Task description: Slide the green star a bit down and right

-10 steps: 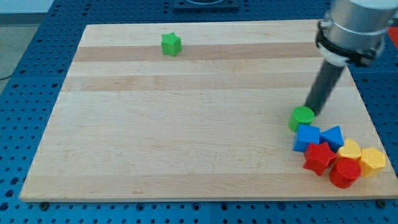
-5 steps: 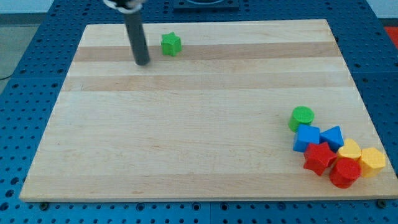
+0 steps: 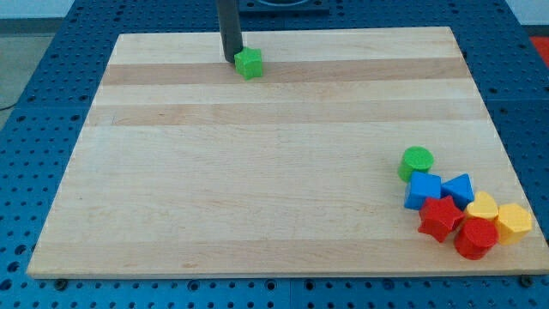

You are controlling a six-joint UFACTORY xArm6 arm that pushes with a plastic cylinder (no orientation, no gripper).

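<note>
Near the view's top, left of centre, my tip [image 3: 232,59] rests against the upper-left edge of the green star [image 3: 250,63]; being a bare rod, it has no claw to open or close. To do this well, I judge the push should run diagonally through the star's middle, short and slow, well apart from the cluster by the green cylinder [image 3: 417,161]

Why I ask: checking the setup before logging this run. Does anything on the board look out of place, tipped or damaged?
Nothing stands out. The green star sits flat near the view's top with my tip against its left side. The other blocks cluster at the lower right.
</note>
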